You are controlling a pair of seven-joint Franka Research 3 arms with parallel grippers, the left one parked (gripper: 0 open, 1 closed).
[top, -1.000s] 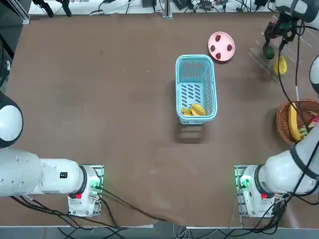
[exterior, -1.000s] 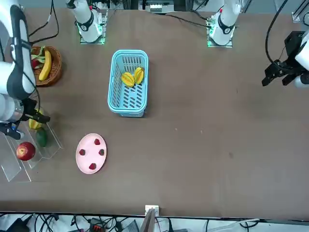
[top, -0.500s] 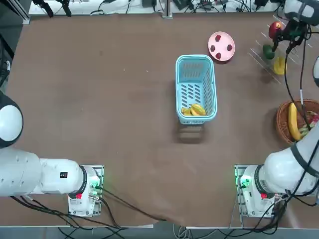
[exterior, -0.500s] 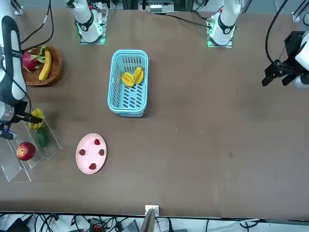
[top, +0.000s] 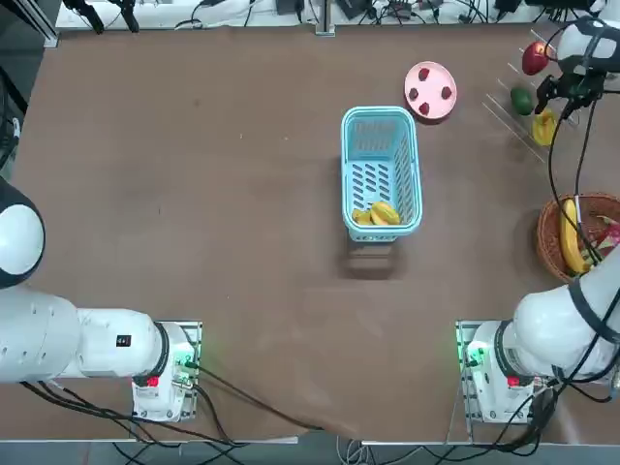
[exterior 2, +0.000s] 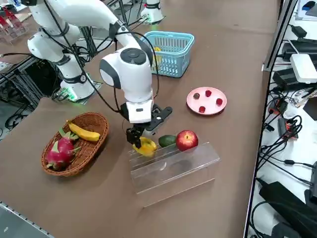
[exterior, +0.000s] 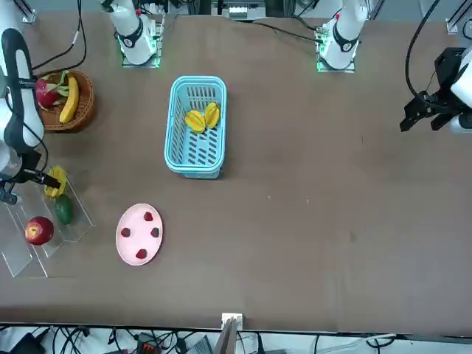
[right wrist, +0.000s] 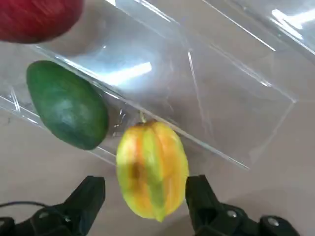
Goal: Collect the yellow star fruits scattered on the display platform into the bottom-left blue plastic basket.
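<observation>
Yellow star fruit (right wrist: 152, 169) sits btwn open tool (right wrist: 147, 196) fingers, untouched (wrist view only); top view hides gap.

Brown table (top: 194, 194), four things resting on it.

Top view: blue basket (top: 381, 174) just right of centre; pink plate (top: 430, 90) upper right of it; clear stand (top: 504, 116) at the upper right edge; woven basket (top: 550, 237) at the right edge, mid-height; two arm bases (top: 165, 373) along the bottom, left and right.
</observation>
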